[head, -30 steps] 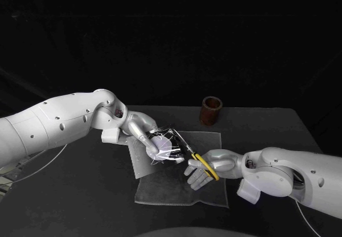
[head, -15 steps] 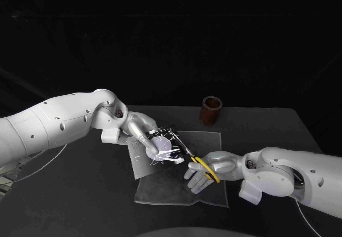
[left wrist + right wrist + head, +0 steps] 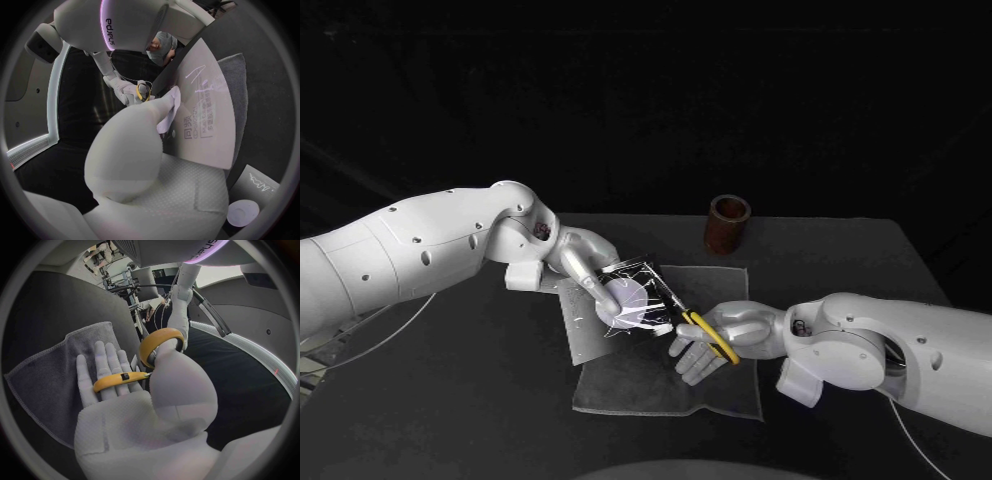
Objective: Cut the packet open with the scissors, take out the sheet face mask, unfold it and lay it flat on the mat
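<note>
Covering part of packet point(image 3: 636, 297), left hand point(image 3: 589, 264), scissors point(image 3: 711, 338) blades indistinct

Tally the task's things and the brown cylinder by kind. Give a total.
packet: 1, held by the left robot hand
scissors: 1, yellow-handled, held by the right robot hand
mat: 1, grey
brown cylinder: 1, standing upright behind the mat
Total: 4

Black table point(image 3: 848, 250). Grey mat point(image 3: 653, 392) lies flat on it, near the middle. Brown cylinder point(image 3: 727, 224) stands upright beyond the mat, apart.
</note>
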Robot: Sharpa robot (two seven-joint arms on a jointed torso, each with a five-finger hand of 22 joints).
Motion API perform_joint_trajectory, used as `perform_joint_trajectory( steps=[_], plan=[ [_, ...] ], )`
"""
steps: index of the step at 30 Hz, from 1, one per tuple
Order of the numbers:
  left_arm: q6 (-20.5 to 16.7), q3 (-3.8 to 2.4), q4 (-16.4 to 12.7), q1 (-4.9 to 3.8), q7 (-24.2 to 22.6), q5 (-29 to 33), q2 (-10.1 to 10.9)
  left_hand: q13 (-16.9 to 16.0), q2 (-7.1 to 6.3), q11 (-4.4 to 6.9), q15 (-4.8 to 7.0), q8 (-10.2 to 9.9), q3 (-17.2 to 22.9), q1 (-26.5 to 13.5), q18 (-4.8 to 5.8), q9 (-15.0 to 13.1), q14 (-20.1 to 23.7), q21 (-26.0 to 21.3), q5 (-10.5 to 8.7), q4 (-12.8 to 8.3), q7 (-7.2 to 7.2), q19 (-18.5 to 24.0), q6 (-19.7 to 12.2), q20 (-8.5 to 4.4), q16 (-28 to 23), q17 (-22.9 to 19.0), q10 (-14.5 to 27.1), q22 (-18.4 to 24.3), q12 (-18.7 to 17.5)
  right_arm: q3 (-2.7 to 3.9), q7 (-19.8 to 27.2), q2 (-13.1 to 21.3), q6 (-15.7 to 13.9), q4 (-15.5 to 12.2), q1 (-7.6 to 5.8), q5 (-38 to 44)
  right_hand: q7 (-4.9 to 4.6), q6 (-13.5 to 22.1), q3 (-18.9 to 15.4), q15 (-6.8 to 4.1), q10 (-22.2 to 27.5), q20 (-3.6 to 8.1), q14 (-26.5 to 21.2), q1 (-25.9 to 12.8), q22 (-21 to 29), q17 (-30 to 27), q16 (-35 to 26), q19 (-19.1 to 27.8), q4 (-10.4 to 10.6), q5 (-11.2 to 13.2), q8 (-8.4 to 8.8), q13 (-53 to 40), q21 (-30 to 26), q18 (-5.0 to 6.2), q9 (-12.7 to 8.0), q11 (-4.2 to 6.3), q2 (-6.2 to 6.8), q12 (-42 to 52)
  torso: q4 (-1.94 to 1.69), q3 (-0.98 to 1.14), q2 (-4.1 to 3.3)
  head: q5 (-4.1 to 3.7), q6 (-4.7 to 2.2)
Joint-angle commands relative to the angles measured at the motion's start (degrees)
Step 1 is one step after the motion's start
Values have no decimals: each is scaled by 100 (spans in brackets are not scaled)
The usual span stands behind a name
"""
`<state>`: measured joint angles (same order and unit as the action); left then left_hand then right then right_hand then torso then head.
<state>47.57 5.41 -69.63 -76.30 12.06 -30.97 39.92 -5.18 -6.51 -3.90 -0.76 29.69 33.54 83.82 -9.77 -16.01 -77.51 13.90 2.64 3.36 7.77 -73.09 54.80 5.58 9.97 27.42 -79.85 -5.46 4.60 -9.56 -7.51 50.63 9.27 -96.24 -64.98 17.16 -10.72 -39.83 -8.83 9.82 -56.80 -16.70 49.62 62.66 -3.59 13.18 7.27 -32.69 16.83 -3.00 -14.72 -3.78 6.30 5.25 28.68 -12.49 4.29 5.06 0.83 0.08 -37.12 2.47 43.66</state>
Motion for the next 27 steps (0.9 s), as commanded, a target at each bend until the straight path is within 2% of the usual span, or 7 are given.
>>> perform_joint_trajectory(
  steps=[1, 12, 16, 21, 27],
  plan=[
    [151, -4, -26, -3, -5, -5, -5, -7, 41, 44, 41, 28, 26, -8, -64, -244, -8, 31, 20, -63, 0, -45, 22, -9, 28, 9, -73, -7, 36, 17, 230, -38, 13, 42, -17, -25, -543, -28, 29, 172, -31, 2, -193, 3, -6, -10, -15, 19, -7, 26, -33, -2, -20, 336, -5, -24, -81, 33, 8, 0, -2, 1, 6],
    [180, -4, -52, -3, 0, -23, -21, -7, 41, 44, 41, 28, 26, -8, -64, -244, -8, 31, 20, -63, 0, -45, 22, -9, 28, 9, -73, -7, 36, 35, 300, -192, 47, 134, -37, -48, -540, -36, 24, 172, -38, 2, -195, 20, -4, -18, -15, 47, -12, 26, -41, -2, -26, 335, -6, -22, -124, 41, 7, 0, 7, -8, 11],
    [180, -4, -66, -3, -18, -57, -32, -11, 42, 44, 41, 27, 26, -13, -63, -252, -8, 33, 19, -68, 0, -45, 21, -11, 29, 15, -73, -7, 35, 38, 316, -257, 45, 190, -46, -49, -539, -39, 22, 172, -41, 2, -196, 29, -3, -22, -15, 54, -14, 27, -45, -2, -28, 335, -6, -21, -144, 44, 8, -6, 9, -11, 14],
    [198, -4, -78, -3, -18, -78, -47, -11, 42, 44, 41, 27, 26, -13, -63, -252, -8, 33, 19, -68, 0, -45, 21, -11, 29, 15, -73, -7, 35, 42, 370, -342, -5, 275, -63, -56, -531, -61, -2, 168, -65, 3, -184, 54, -7, -33, -7, 41, -18, 27, -65, -5, -27, 337, -6, -13, -219, 65, 5, -6, 6, -12, 17],
    [213, -4, -89, -4, -8, -84, -48, -11, 42, 44, 41, 27, 26, -13, -63, -252, -8, 33, 19, -68, 0, -45, 21, -11, 29, 15, -73, -7, 35, 48, 457, -393, -96, 344, -76, -85, -481, -167, -132, 118, -189, 4, -38, 151, -34, -44, 80, -100, -35, 27, -146, -10, 16, 378, 1, 38, -392, 147, 3, -6, 3, -14, 20]
  ],
)
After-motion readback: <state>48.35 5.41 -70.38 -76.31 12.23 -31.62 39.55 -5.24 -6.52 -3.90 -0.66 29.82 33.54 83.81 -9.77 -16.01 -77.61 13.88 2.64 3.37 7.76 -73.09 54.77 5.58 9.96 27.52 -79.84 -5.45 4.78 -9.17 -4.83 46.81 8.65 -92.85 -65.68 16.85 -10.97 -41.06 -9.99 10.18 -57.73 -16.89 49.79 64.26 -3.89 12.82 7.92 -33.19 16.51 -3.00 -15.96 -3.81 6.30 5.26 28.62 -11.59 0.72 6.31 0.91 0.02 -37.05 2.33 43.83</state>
